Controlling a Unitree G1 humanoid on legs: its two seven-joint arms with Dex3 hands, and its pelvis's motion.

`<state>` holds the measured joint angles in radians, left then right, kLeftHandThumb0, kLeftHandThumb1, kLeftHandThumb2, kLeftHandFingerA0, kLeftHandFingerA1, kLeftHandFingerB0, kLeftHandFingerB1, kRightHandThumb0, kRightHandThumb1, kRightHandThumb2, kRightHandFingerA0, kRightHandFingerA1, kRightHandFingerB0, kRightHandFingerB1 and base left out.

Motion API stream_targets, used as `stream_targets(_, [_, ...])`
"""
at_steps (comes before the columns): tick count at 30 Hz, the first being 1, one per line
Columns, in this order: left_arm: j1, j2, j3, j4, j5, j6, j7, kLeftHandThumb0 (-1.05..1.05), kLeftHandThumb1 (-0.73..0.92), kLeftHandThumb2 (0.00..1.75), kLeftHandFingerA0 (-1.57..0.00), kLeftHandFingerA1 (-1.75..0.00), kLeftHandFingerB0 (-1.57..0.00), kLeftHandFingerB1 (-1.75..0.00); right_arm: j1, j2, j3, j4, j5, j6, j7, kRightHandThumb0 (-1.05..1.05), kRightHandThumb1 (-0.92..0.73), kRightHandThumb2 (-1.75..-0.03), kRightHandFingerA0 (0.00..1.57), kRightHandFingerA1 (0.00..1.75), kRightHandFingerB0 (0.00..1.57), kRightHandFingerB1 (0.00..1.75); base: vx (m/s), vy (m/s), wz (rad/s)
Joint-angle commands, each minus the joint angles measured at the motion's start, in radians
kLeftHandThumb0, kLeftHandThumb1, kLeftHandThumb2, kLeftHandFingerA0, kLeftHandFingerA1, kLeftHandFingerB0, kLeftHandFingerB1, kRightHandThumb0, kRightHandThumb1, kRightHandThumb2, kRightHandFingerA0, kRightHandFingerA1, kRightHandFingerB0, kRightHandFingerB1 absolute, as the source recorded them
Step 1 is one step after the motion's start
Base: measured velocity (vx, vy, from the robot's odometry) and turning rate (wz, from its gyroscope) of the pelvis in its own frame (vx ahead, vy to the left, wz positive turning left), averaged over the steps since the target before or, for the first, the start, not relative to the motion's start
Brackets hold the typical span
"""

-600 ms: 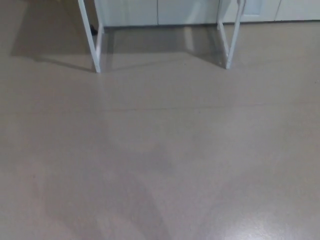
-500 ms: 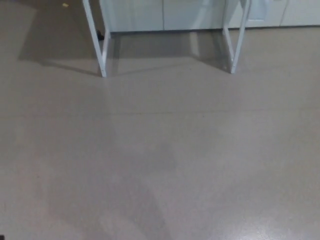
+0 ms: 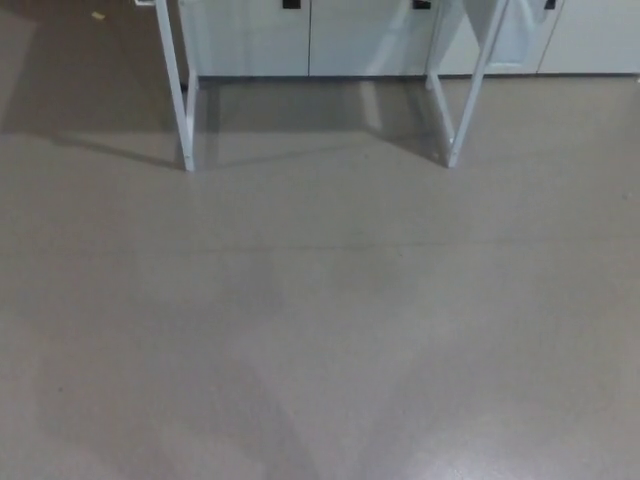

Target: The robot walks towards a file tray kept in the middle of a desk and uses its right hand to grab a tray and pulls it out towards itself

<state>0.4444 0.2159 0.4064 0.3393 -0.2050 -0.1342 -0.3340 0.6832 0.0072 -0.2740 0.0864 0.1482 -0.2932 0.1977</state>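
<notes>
1. Neither hand shows anywhere in the head view, left or right, so whether their fingers are spread or closed cannot be told; by the look of it the arms hang out of frame because the robot is at the walking stage and has nothing to reach for yet.

2. Grey-beige floor fills nearly the whole picture, smooth and slightly glossy, with a brighter sheen at the lower right and soft, broad shadows fanning across the lower middle.

3. White cabinets run along the top edge against the far side of the room, their doors shut, with small dark handles just visible at the very top.

4. Two white desk legs stand in front of those cabinets, the left leg near the upper left and the right leg near the upper right, each an angled metal frame planted on the floor and casting a shadow to the left.

5. Above the frame, judging by the legs, sits the desktop, and with it the file tray named in the task; neither is in view, so the tray's exact position cannot be given.

6. One small yellowish scrap lies on the floor at the top left, well apart from the legs.
</notes>
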Motion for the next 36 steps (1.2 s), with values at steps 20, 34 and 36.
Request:
stream_targets(20, [0.007,0.014,0.009,0.013,-0.041,-0.067,-0.053,-0.13,0.38,0.85,-0.19,-0.53,-0.20,-0.52,0.023,0.007,-0.003,-0.041,0.053,-0.042,0.017,-0.39,-0.58,-0.57,0.59,0.43,0.33,0.35,0.29,-0.141,0.07])
stream_targets(34, [0.066,0.022,0.014,0.053,-0.033,-0.091,-0.057,-0.08,0.39,0.85,-0.19,-0.53,-0.20,-0.51,0.094,0.011,-0.001,0.047,0.048,-0.110,0.041,-0.37,-0.57,-0.57,0.57,0.43,0.33,0.35,0.41,0.035,-0.07])
stream_targets(36, [0.060,0.028,0.012,0.064,-0.023,-0.094,-0.046,-0.09,0.38,0.85,-0.20,-0.53,-0.21,-0.52,0.096,0.015,0.002,0.045,0.051,-0.116,0.044,-0.37,-0.57,-0.57,0.58,0.42,0.34,0.35,0.41,-0.070,0.24])
